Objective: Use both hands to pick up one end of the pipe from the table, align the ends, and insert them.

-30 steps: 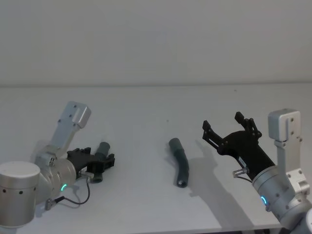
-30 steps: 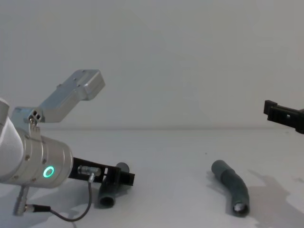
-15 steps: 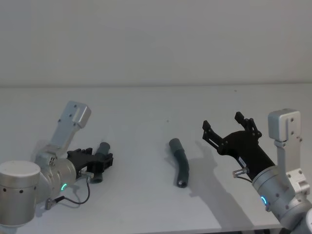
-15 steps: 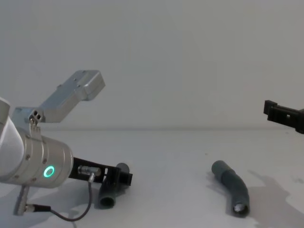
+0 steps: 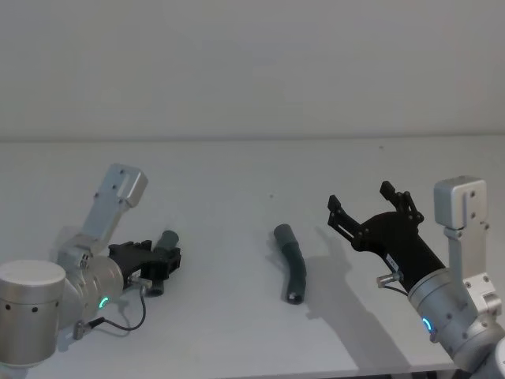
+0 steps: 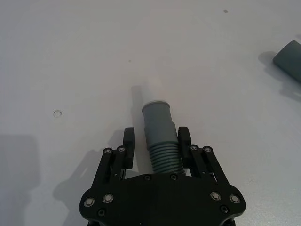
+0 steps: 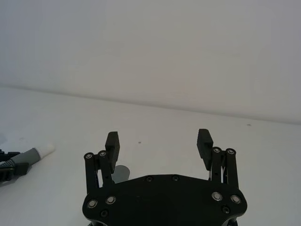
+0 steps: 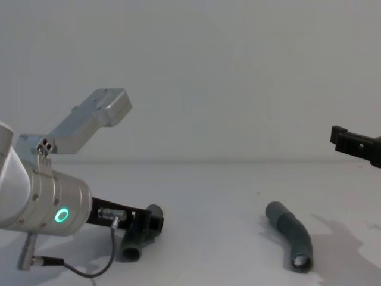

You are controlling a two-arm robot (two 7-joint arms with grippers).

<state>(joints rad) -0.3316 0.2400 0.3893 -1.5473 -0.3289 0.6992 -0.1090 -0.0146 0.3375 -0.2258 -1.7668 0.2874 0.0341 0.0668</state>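
Note:
One dark-grey pipe piece (image 5: 167, 239) (image 6: 159, 120) (image 8: 133, 248) lies on the white table (image 5: 237, 181) at the left. My left gripper (image 5: 164, 259) (image 6: 156, 138) (image 8: 149, 224) is low over it, open. Its fingers (image 6: 183, 138) straddle the ribbed middle closely, one touching and the other a small gap off. The right wrist view shows this piece's whitish tip (image 7: 46, 150). The second pipe piece (image 5: 292, 264) (image 8: 292, 235) (image 6: 289, 59) lies bent at the table's middle. My right gripper (image 5: 360, 197) (image 7: 157, 138) hovers wide open to its right, above the table, holding nothing.
The table's far edge (image 5: 252, 140) meets a plain pale wall. A thin cable (image 8: 89, 271) loops from my left wrist down onto the table. Bare table lies between the two pipe pieces.
My left gripper's fingers have closed in around the left pipe piece's ribbed part. That piece's near end has shifted slightly left, and the right arm has stayed in place.

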